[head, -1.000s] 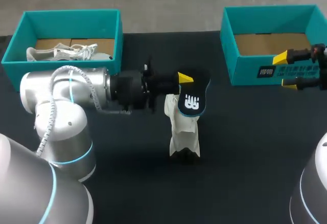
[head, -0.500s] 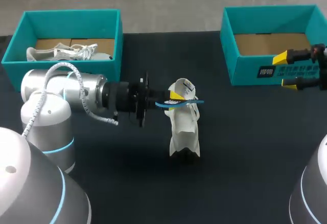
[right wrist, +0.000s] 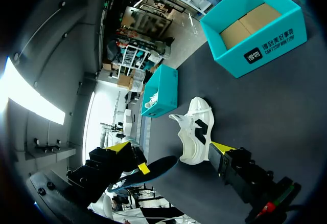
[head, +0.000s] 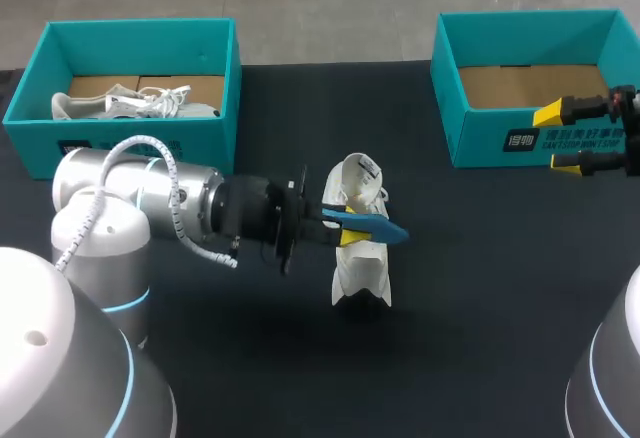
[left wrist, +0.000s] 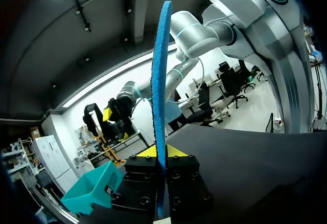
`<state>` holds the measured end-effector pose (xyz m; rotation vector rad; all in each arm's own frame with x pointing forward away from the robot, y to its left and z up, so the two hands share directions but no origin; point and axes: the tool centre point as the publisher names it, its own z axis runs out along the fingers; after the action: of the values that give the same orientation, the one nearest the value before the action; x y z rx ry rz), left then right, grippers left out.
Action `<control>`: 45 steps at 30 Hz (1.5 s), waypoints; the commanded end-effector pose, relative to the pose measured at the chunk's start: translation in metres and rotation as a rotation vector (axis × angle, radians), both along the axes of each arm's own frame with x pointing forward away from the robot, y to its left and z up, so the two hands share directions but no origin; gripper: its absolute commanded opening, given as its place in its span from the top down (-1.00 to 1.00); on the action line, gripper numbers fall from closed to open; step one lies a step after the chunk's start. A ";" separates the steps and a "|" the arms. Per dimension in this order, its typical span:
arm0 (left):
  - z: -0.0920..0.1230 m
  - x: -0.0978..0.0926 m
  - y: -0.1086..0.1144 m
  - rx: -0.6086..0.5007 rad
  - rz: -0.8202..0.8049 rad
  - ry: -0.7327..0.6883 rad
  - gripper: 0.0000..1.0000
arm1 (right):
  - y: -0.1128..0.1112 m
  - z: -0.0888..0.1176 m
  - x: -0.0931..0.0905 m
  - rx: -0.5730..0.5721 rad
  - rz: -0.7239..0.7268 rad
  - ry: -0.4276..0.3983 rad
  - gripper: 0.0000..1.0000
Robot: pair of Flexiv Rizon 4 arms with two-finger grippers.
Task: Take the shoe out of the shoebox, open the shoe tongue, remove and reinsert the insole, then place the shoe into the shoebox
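The insole (head: 375, 224) hides part of the shoe (head: 358, 273) behind it.

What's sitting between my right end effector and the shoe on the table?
Only bare table, as the head view shows. The right end effector is well off from the shoe; the insole in the left end effector just overhangs the shoe.

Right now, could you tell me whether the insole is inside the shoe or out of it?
Out. The left gripper is shut on the blue insole, holding it clear of the white shoe.
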<state>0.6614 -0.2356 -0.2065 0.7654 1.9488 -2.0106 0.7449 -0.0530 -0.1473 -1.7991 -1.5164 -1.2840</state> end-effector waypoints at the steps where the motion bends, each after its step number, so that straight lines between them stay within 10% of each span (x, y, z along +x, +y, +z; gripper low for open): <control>1: 0.005 -0.007 -0.003 0.015 0.024 -0.006 1.00 | 0.000 0.000 -0.001 -0.003 -0.001 0.001 -1.00; 45: -0.051 0.045 0.008 0.144 0.112 -0.104 1.00 | 0.000 0.000 -0.001 -0.003 -0.001 0.001 -1.00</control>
<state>0.7067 -0.2216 -0.2600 0.7593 2.0329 -1.7579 0.7443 -0.0530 -0.1475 -1.7990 -1.5171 -1.2853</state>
